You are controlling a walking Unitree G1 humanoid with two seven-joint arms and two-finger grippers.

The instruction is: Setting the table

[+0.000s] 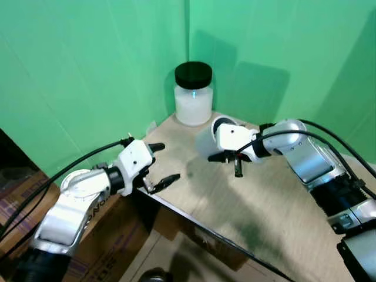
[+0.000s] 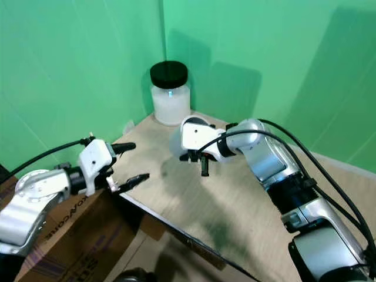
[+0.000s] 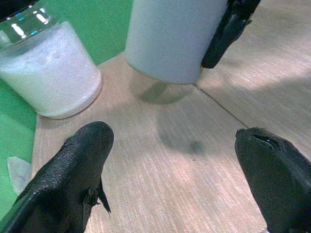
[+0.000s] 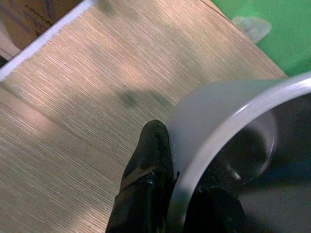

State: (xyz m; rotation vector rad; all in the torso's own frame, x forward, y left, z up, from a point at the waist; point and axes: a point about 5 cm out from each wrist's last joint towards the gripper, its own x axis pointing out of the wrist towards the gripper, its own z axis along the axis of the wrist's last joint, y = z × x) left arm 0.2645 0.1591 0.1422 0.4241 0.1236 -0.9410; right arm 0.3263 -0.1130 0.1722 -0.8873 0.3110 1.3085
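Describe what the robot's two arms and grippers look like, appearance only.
Both arms are silver metal cylinders with white and black joint segments. Black cables loop along each, over the left arm and the right arm. The left gripper and right gripper each have a white wrist housing and two long black fingers.

Even bright light from above. Soft arm shadows on desk (image 1: 276,205) and green backdrop (image 1: 88,70). Small glints on jar (image 1: 193,94) glass. Head views slightly soft. Wrist views: near fingers (image 3: 73,174) blurred, cup (image 4: 218,121) rim out of focus.
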